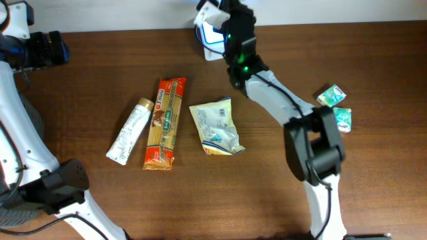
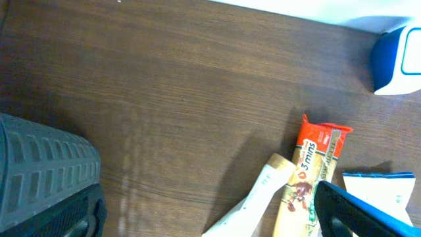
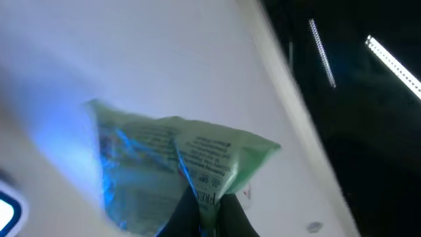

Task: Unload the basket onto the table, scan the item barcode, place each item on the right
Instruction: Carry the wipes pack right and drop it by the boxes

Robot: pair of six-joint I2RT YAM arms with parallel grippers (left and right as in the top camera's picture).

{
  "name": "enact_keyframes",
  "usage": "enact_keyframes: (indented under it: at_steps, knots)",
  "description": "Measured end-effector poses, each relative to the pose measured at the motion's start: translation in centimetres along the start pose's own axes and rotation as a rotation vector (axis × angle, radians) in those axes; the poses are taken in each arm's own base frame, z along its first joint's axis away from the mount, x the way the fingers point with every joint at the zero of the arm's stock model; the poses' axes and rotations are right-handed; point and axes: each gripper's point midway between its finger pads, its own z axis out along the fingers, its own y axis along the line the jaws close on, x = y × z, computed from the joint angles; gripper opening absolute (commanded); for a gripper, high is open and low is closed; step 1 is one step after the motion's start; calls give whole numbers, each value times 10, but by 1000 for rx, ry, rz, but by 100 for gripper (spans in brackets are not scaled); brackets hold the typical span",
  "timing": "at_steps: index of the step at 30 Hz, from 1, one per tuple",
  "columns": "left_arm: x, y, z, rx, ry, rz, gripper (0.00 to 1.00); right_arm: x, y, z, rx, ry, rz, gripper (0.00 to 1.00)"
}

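Closest in the right wrist view, the dark fingers (image 3: pixel 231 222) of the right gripper (image 3: pixel 200 209) stand together at the bottom edge of the frame, clamped on the lower corner of a green packet (image 3: pixel 174 155). The packet fans up and to the left from the pinch, its printed face washed in blue light, against a blurred pale background. In the left wrist view the left gripper (image 2: pixel 204 220) has its fingers wide apart with nothing between them: a smooth dark finger (image 2: pixel 46 178) stands in front of a ribbed grey basket at the lower left, and the other cuts into the lower right corner. Beyond them on the brown table (image 2: pixel 164 79) lie a white tube (image 2: pixel 258 196), an orange packet (image 2: pixel 317 164) touching its right side, and a pale bag (image 2: pixel 383 187), with the blue and white scanner (image 2: pixel 396 60) at the upper right. From overhead the right arm reaches to the top centre of the frame, just beside the scanner; the held packet cannot be made out there. Two more green packets (image 1: pixel 337 107) rest at the right of the table, well apart from the scanner.
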Motion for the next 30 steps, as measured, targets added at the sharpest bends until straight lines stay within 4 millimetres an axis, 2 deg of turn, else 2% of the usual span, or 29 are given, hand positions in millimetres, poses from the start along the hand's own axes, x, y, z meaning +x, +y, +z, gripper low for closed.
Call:
enact_keyframes:
  at_steps: [2,4,13,18,22,23,25,26,27,28,30]
  knots:
    - [0,0,0,0,0,0,99,14,31,4,-35,18,-45,4]
    - [0,0,0,0,0,0,99,24,51,5,-64,31,-93,4]
    - [0,0,0,0,0,0,99,23,54,5,-67,30,-128,4]
    - [0,0,0,0,0,0,99,-1,66,-4,-84,-7,-150,4]
    - [0,0,0,0,1,0,99,-2,76,-12,-174,34,-121,4]
    - [0,0,0,0,1,0,99,-2,71,-16,-212,54,-103,4]
    - [0,0,0,0,1,0,99,-10,39,-38,-302,112,-29,4]
    - [0,0,0,0,2,0,99,-21,18,-52,-346,113,32,4]
    - [0,0,0,0,0,0,99,-36,-16,-80,-416,117,147,4]
    - [0,0,0,1,1,0,99,-47,-35,-93,-435,101,210,4]
    - [0,0,0,0,0,0,99,-52,-78,-134,-498,145,397,4]
